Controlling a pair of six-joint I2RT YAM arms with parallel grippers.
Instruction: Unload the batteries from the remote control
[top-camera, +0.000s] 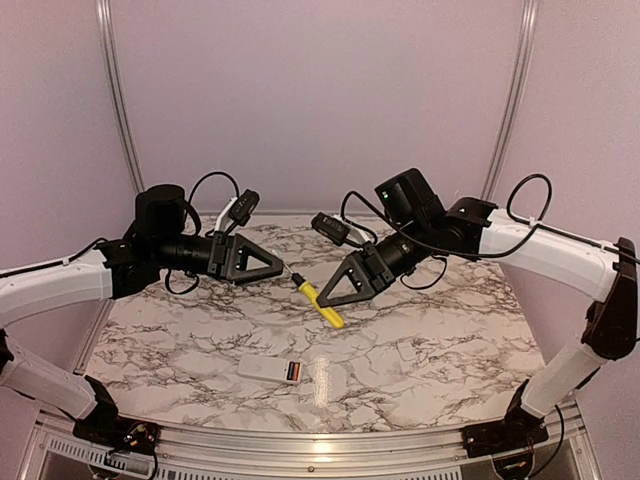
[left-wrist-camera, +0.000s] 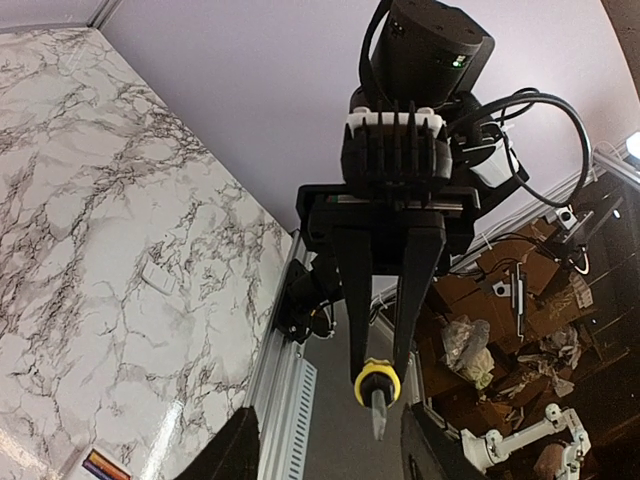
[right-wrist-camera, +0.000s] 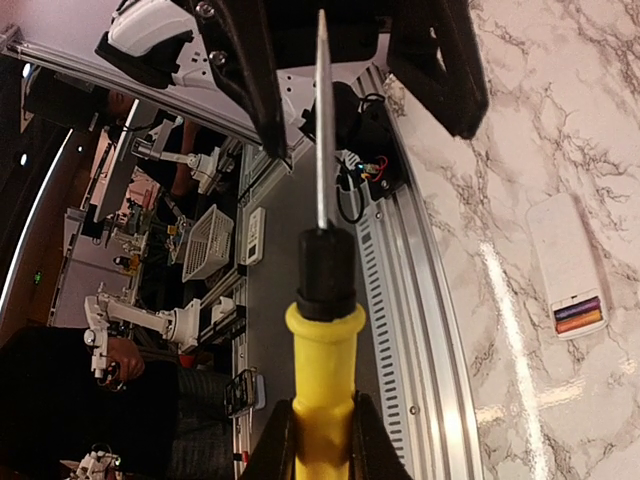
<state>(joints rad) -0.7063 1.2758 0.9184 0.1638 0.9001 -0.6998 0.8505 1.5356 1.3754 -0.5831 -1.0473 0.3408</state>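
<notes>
Straight above the remote control (top-camera: 268, 367) the air is open. Behind it the screwdriver (top-camera: 328, 310) slants from my right gripper (top-camera: 322, 297) to my left gripper (top-camera: 282, 266), barring the gap between them.

The left arm (top-camera: 60, 285) and right arm (top-camera: 545, 250) stretch inward, raised, nearly meeting; the left gripper (top-camera: 279, 266) has its fingers apart, the right gripper (top-camera: 322, 298) pinches a screwdriver (top-camera: 328, 312) by its handle

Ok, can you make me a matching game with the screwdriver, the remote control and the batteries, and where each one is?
Things:
1. screwdriver
2. remote control
3. batteries

Places:
A. lying flat on the marble table
B. sitting in the remote's open end
C. held up in the air by the right jaws

Pairs: 1-C, 2-A, 3-B.
</notes>
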